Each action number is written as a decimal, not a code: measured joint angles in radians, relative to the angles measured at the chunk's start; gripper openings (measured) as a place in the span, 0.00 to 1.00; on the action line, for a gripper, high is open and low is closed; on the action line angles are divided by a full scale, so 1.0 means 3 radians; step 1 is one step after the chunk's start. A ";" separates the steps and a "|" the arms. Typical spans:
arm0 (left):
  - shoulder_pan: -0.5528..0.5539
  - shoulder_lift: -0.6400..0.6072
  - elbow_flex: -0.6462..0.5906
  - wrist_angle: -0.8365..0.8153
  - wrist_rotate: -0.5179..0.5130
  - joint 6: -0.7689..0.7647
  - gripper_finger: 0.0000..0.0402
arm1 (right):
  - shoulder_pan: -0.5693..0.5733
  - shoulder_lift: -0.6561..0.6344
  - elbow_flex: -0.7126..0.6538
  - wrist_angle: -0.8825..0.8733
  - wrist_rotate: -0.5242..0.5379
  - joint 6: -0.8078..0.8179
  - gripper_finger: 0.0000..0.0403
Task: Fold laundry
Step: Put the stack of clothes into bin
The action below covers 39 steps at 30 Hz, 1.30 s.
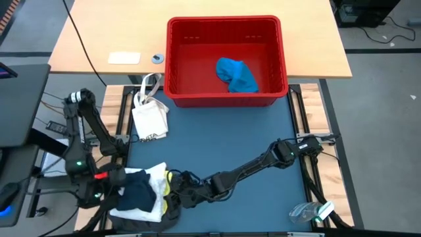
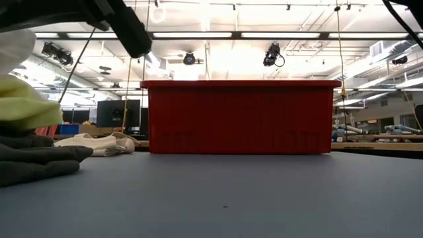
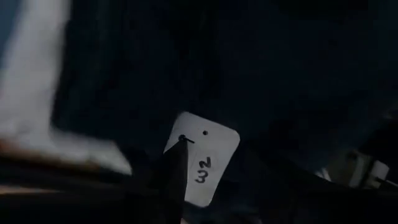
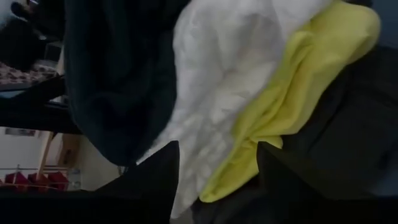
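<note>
One worktop (image 1: 223, 145), matte blue-grey, flat. One red plastic basket (image 1: 225, 60) at its far edge, rectangular with ribbed walls, holding one small blue piece (image 1: 237, 75), crumpled soft cloth. One laundry stack at the near left corner: dark grey garment (image 2: 33, 162) at the bottom, yellow T-shirt (image 4: 298, 99) above it, white cloth (image 4: 224, 68) next, navy garment (image 1: 139, 189) on top, all soft and folded; a white paper tag (image 3: 202, 158) shows on the navy. One white bag (image 1: 150, 115) with straps, limp, left of basket. Two dark arms. Right jaws (image 4: 217, 171) spread, right at the stack's edge, gripping nothing. Left jaws (image 1: 122, 184) over the stack; cannot tell their state.
</note>
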 joint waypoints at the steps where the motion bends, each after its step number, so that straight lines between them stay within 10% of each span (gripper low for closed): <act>1: 0.0007 0.0000 -0.0136 0.0166 0.0002 0.0001 0.40 | 0.0000 0.0000 0.0000 -0.0021 0.0005 -0.0005 0.54; 9: 0.0364 -0.0010 -0.1003 0.1563 0.0067 0.0127 0.40 | 0.0008 -0.0019 0.0000 -0.0042 -0.0007 -0.0046 0.50; 25: 0.1772 -0.0150 -0.0786 0.1614 0.0228 0.1575 0.40 | 0.0162 -0.0616 0.0000 -0.2044 0.0307 0.0272 0.50; 39: 0.0991 -0.1061 -0.0676 0.0832 -0.0568 0.0623 0.70 | 0.0180 -0.0835 -0.0742 -0.0619 0.0100 0.0447 0.67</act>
